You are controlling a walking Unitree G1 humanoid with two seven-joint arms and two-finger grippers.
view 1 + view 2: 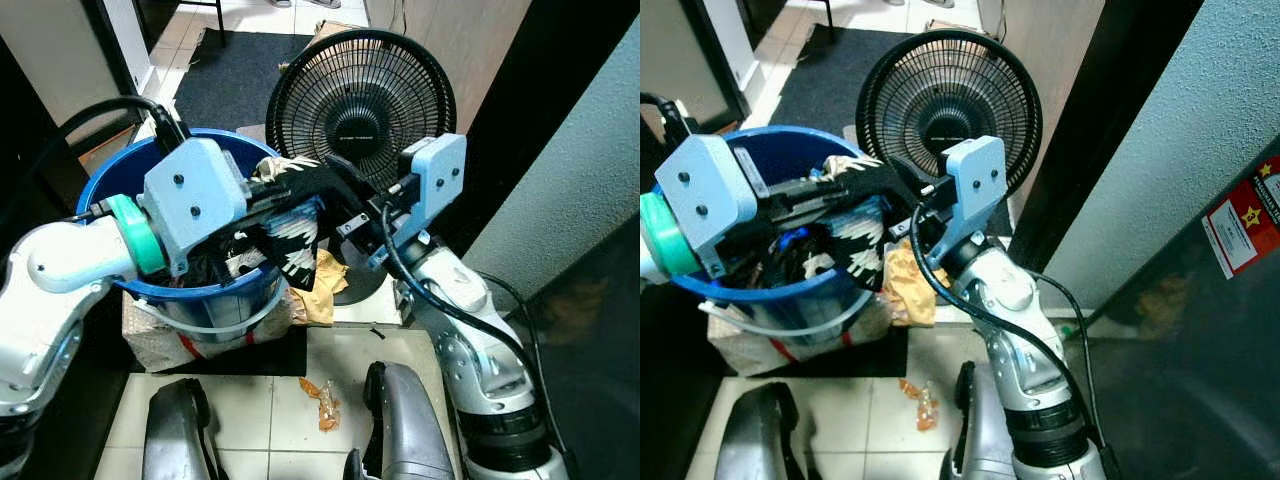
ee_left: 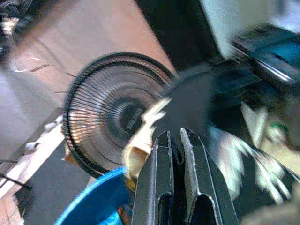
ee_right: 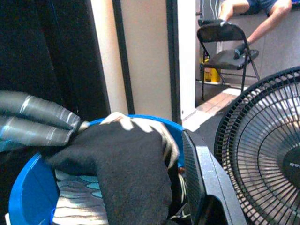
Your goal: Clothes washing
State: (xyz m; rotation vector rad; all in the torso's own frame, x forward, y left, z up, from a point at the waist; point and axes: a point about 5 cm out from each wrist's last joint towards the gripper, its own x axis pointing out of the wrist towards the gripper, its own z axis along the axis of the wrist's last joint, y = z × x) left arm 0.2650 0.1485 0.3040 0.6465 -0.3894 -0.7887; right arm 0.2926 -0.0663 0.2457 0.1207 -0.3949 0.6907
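Early days, I judge: the clothes [image 1: 285,240] sit heaped in the blue bucket [image 1: 120,180] by the fan [image 1: 360,95]; the left gripper [image 1: 300,195] is clamped on a black garment [image 3: 126,159]; the right gripper [image 1: 345,185] looks closed on it too; no washer visible.

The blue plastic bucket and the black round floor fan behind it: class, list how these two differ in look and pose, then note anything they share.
The blue plastic bucket is solid-walled and blue; the black round floor fan is an open wire grille, black. The bucket sits with its mouth upward, stuffed with clothes; the fan's face stands upright and holds nothing. Both are round, and the fan stands just behind the bucket.
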